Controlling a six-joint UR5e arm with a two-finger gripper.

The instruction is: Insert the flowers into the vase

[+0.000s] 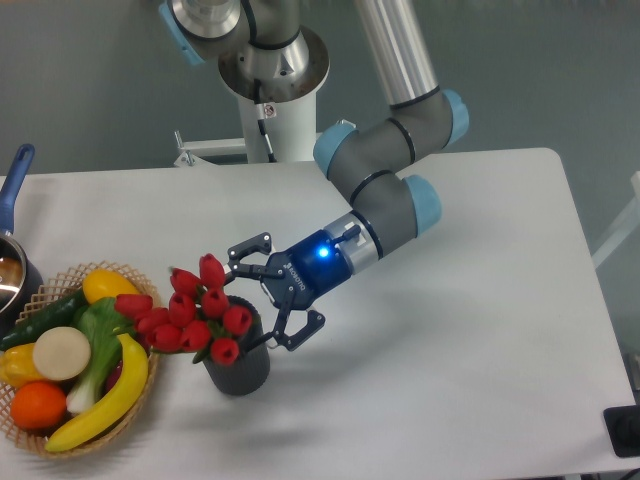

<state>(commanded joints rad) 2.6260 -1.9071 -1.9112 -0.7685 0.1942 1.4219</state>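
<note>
— Where is your claw, and what is it doing?

— My blue and black two-finger gripper hangs low over the white table, reaching left from my grey arm with its pale blue joint caps. Its fingers are spread wide apart, with the tulips still between their tips.

— And the flowers?

— The bunch of glossy red closed tulip buds stands with its stems down in the small dark grey cylindrical vase. The heads lean left, out over the vase's rim towards the woven wicker basket. My lower finger sits just beside the vase mouth; whether it touches the rim or a bud I can't quite tell from this angle.

— What's in that basket?

— A yellow banana, an orange, a green cucumber and a pale round slice, among other produce. At the far left edge is a metal pot with a blue handle.
</note>
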